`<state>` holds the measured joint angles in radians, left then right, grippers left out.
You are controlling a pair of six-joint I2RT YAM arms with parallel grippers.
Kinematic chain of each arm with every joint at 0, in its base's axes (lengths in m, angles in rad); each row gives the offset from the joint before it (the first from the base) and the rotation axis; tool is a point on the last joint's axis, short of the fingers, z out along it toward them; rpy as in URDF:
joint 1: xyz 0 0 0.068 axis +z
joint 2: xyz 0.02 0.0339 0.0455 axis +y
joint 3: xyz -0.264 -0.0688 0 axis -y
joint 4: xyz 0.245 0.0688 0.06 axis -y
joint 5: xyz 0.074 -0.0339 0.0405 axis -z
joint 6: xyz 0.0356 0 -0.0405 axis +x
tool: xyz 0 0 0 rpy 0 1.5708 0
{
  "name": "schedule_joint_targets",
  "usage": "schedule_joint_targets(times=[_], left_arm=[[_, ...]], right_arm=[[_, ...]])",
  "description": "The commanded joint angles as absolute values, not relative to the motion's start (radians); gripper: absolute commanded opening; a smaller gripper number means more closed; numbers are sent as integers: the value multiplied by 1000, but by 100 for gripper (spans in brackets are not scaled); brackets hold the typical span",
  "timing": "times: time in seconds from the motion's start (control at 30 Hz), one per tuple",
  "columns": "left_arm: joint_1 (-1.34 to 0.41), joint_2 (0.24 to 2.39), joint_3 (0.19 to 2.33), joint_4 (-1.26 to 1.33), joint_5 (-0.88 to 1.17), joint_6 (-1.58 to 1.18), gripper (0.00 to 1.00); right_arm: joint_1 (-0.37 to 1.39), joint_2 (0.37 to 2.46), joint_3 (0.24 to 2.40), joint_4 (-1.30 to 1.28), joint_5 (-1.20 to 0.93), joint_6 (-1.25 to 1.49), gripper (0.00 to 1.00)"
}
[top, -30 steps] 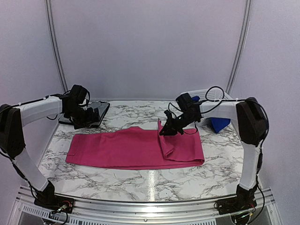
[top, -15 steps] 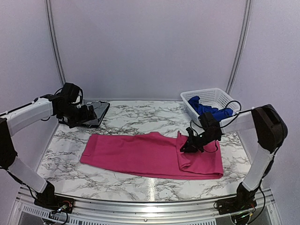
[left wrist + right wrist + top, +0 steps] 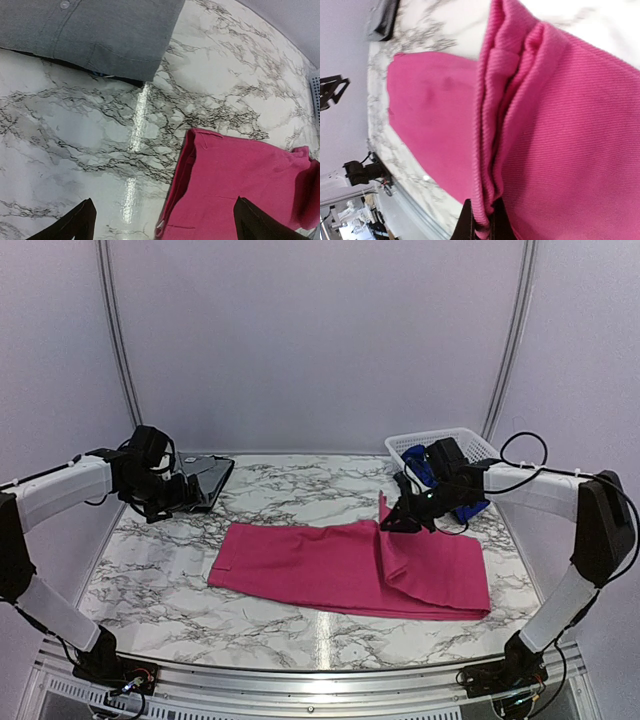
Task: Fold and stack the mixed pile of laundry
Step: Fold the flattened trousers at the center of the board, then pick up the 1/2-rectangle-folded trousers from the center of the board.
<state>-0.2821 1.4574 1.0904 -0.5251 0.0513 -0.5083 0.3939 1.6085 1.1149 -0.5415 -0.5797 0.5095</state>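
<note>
Right claw (image 3: 402, 522), clamped on a lifted fold of the pink garment (image 3: 330, 565), risked dragging it crooked single-handed; left claw (image 3: 165, 225) gaped empty.

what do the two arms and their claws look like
The two arms match. The left arm and right arm have smooth white tube-like links joined by bulky black joints. Thin black cables loop loosely along them. The left claw and right claw are all black, each with two slim tapered fingers. No markings are readable.
</note>
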Motion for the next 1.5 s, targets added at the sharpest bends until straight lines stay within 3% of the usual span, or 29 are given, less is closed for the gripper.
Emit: schedule_joint_targets(times=[0.0,0.1,0.33,0.5,0.67,0.77,0.87,1.03,1.3,1.47], left_arm=[[-287,1424,1032,-402,303,-521,99],[-356,1405,950,-201,457,-594,99],[-502,1468,797,168,512,-742,99],[-538,1541,761,296,514,-779,99],[-565,1659,788,372,538,-785,99],[-576,1745,827,383,553,-795,98],[-581,1783,841,391,555,-804,96],[-580,1784,828,367,507,-824,83],[-639,1793,912,75,395,-722,73],[-662,1817,963,25,396,-709,55]], right_arm=[[558,1637,1204,-335,-665,737,0],[624,1738,1280,-241,-666,809,0],[750,2050,1565,-213,-687,840,0],[764,2132,1556,-81,-728,916,3],[751,2092,1524,-78,-772,898,36],[720,1985,1483,-148,-738,848,74],[669,1856,1412,-215,-724,804,75],[576,1622,1269,-395,-656,690,73],[437,1381,1011,-542,-584,609,69],[391,1286,883,-572,-555,604,69]])
